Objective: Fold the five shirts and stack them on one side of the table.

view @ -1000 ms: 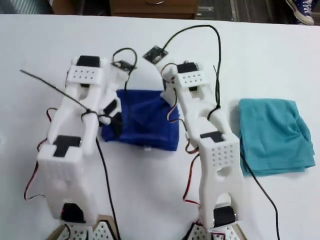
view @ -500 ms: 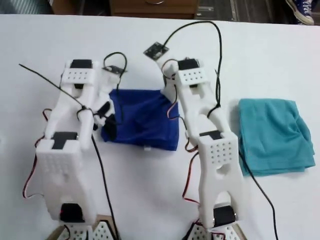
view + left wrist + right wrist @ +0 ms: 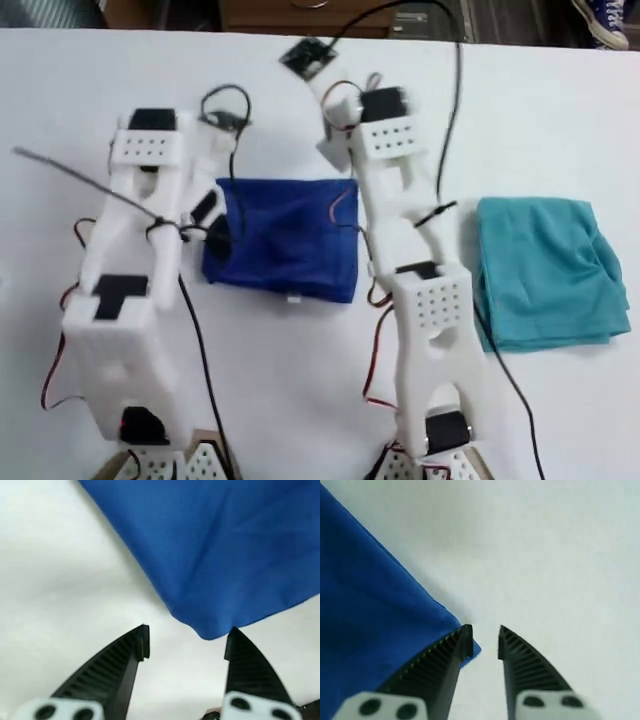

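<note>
Shirt of folded blue cloth [image 3: 285,240] is lying mid-frame on the white table [image 3: 560,120], a red wire [image 3: 345,205] trailing across its right edge. Left gripper [image 3: 189,632] is gaping wide around one corner, right gripper [image 3: 484,628] narrowly parted, empty, at another. Teal folded cloth shirt [image 3: 545,270] is sitting far right.

**White table, two folded shirts**

The white table [image 3: 560,110] carries a folded blue shirt [image 3: 290,240] near its middle. A folded teal shirt [image 3: 545,270] lies well apart from it, toward one side. A small white scrap [image 3: 293,297] at the blue shirt's near edge may be a label.
</note>
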Robot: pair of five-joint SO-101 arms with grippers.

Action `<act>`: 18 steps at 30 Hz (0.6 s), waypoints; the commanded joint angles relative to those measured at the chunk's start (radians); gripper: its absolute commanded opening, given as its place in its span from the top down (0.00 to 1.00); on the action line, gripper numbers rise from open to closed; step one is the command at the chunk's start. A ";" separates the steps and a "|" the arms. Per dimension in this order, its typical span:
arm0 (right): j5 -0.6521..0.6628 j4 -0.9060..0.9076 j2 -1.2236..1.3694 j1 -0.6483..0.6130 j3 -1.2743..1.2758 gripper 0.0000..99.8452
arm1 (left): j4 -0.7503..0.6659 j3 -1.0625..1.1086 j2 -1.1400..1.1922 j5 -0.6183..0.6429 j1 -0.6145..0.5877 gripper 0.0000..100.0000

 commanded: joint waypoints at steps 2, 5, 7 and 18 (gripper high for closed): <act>0.138 -0.039 0.002 -0.107 -0.034 0.86 | 0.006 -0.035 -0.187 -0.003 -0.009 0.74; 0.213 -0.044 0.051 -0.166 -0.044 0.86 | 0.032 -0.033 -0.253 -0.003 -0.031 0.74; 0.247 -0.054 0.090 -0.188 -0.044 0.86 | 0.043 -0.031 -0.282 -0.003 -0.064 0.74; 0.227 -0.087 0.145 -0.179 -0.104 0.86 | 0.038 -0.030 -0.287 -0.006 -0.256 0.74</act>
